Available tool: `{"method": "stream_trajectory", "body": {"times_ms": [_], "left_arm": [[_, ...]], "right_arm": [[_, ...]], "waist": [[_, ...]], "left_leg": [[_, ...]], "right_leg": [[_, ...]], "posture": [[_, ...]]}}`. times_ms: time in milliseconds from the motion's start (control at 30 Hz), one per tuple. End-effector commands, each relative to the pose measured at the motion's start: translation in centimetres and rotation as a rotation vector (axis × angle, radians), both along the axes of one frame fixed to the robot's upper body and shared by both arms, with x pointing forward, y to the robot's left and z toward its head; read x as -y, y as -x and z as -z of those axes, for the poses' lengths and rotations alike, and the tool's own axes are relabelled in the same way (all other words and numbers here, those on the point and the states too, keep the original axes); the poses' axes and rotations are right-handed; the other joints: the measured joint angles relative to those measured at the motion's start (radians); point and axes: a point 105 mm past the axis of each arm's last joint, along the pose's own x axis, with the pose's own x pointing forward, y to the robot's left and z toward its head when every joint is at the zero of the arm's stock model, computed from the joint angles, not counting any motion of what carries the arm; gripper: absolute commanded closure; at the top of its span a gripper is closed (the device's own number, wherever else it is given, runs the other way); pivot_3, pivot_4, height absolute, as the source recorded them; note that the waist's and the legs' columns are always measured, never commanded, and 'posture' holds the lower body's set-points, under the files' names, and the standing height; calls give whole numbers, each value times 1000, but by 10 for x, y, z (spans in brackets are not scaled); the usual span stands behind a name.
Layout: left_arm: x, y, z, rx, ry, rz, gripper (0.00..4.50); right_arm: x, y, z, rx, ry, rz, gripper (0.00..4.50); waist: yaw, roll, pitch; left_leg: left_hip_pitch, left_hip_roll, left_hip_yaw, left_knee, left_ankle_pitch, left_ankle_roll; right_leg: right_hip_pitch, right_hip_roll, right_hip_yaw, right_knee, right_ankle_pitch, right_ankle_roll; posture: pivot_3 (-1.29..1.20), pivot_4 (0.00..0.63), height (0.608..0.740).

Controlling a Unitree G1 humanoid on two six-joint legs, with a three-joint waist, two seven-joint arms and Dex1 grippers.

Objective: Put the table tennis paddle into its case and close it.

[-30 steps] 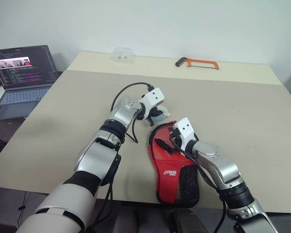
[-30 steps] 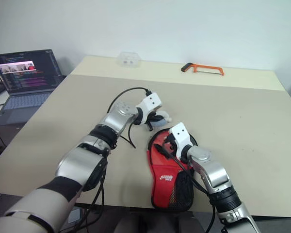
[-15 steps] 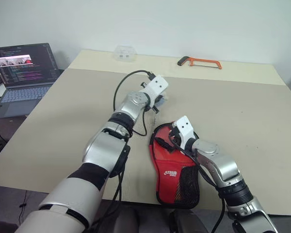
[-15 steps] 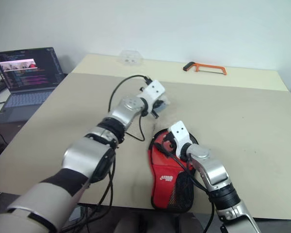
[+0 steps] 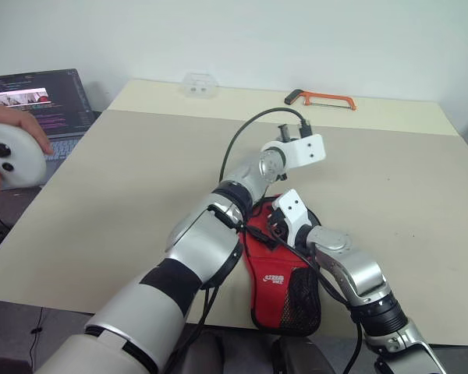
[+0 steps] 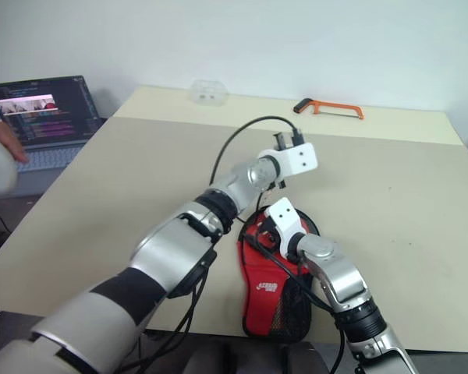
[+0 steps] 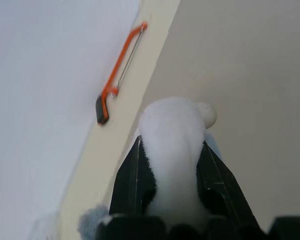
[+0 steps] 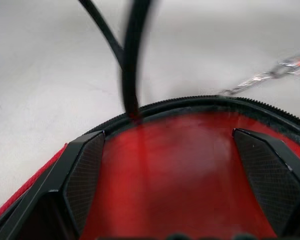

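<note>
The case [image 5: 285, 284] lies at the table's front edge, red side with black mesh and white logo facing up. My right gripper [image 5: 274, 220] rests over its round end, open, with both black fingers [image 8: 82, 170] spread above the red surface and the black zip edge [image 8: 190, 102]. The table tennis paddle is hidden; I cannot tell it apart from the case. My left gripper [image 7: 171, 144] hangs in the air just beyond the case, shut on a white rounded object [image 7: 172, 120]. A black cable runs across the case's round end.
An orange hacksaw [image 5: 320, 100] and a small clear box [image 5: 199, 84] lie on the table's [image 5: 390, 179] far strip. A laptop [image 5: 39, 109] stands off the left edge. A person's hand holds a white controller [image 5: 12, 152] at far left.
My left arm has swung right and up, carrying the white object from left of the case to above and beyond it. A hand with a controller has entered at left. The right gripper stayed put.
</note>
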Motion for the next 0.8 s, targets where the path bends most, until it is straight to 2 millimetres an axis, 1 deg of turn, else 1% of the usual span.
{"method": "stream_trajectory", "body": {"times_ms": [33,133,167,233,300,433,500,533,633,733,767,800], "left_arm": [[38,20,-30,125,24,148,4161],[51,30,-23,142,-14,210,4161],[53,32,-21,151,-29,221,4161],[56,35,-16,113,-15,230,4161],[52,34,-2,14,-29,221,4161],[36,32,22,-85,-120,233,4161],[29,33,31,-126,-155,261,3442],[26,34,36,-152,-166,273,3161],[14,35,47,-209,-186,293,2033],[6,31,47,-198,-191,287,915],[5,30,44,-190,-188,287,541],[3,28,37,-182,-173,286,161]], "right_arm": [[-2,4,9,-36,20,-13,0],[-5,4,9,-30,25,-18,0],[-6,4,9,-29,25,-21,0],[-8,4,8,-27,21,-26,0],[-10,3,7,-25,17,-28,0],[-9,0,9,-19,26,-32,0],[-7,-3,9,-20,21,-30,0],[-7,-4,9,-20,21,-31,0],[-8,-8,10,-14,26,-39,0],[-12,-11,8,-7,23,-51,0],[-12,-12,8,-5,24,-54,0],[-13,-13,7,-3,24,-59,0]], "waist": [[0,0,0],[0,0,0],[0,0,0],[0,1,0],[0,1,0],[-4,1,0],[-7,2,-1],[-8,2,-1],[-15,2,-1],[-29,2,-1],[-32,2,-1],[-33,2,-1]], "left_leg": [[0,0,0,0,0,0],[0,0,1,0,0,0],[0,0,1,0,0,0],[0,0,1,0,0,0],[0,0,1,0,0,0],[1,0,1,0,0,0],[3,0,1,-1,0,0],[3,0,1,-1,0,0],[4,0,1,-1,0,0],[4,1,1,-1,0,0],[4,1,1,-1,0,0],[5,1,1,-1,0,0]], "right_leg": [[0,0,0,0,0,0],[0,0,0,-1,0,0],[0,0,0,-1,0,0],[1,0,0,-1,0,0],[1,0,0,-1,0,0],[1,0,0,-1,0,0],[2,1,1,0,0,0],[2,1,1,0,0,0],[2,1,1,1,0,0],[2,1,2,1,0,0],[2,1,2,1,0,0],[2,2,2,1,0,0]], "posture": [[0,150,740],[0,150,740],[0,150,740],[0,150,740],[0,150,740],[0,150,740],[0,150,740],[0,150,740],[0,150,740],[0,150,740],[0,150,740],[0,150,740]]}}
